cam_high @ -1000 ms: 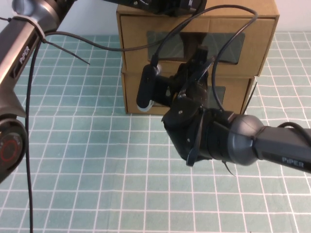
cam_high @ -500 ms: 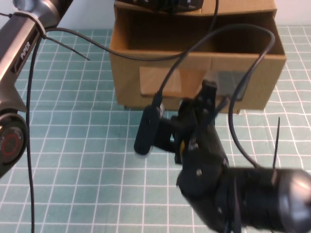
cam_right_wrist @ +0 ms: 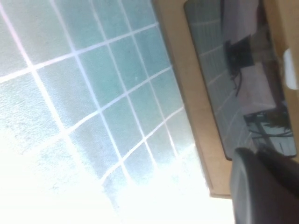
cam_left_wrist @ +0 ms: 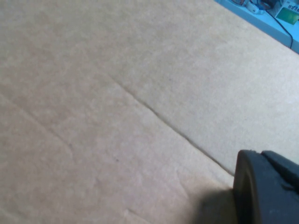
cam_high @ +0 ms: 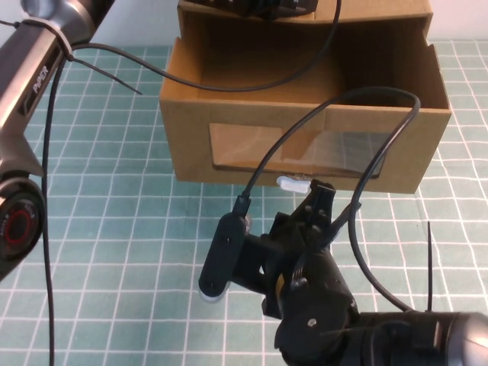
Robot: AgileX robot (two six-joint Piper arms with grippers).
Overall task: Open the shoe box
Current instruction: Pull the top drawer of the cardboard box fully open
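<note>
Across the green gridded tabletop (cam_high: 114,229) the brown cardboard shoe box (cam_high: 381,9) has changed most over the last second: its open-topped drawer (cam_high: 191,145) has slid well out toward the robot, and the right arm has backed off with it. The box stands at the far middle of the tabletop. The drawer's long front wall runs left to right, so any further travel is straight toward the robot. That wall is matte, creased cardboard with a glossy, reflective plastic window (cam_high: 305,149) set into it. The right gripper (cam_high: 322,192) is the nearer one, just in front of that wall, its black jaws closed together on nothing I can see. A small white pull tab (cam_high: 292,183) sticks out from the wall just beside the jaws, on the robot's left, apparently free. The left gripper (cam_high: 255,6) rests on the box's flat top; I cannot tell whether it is open or closed.
</note>
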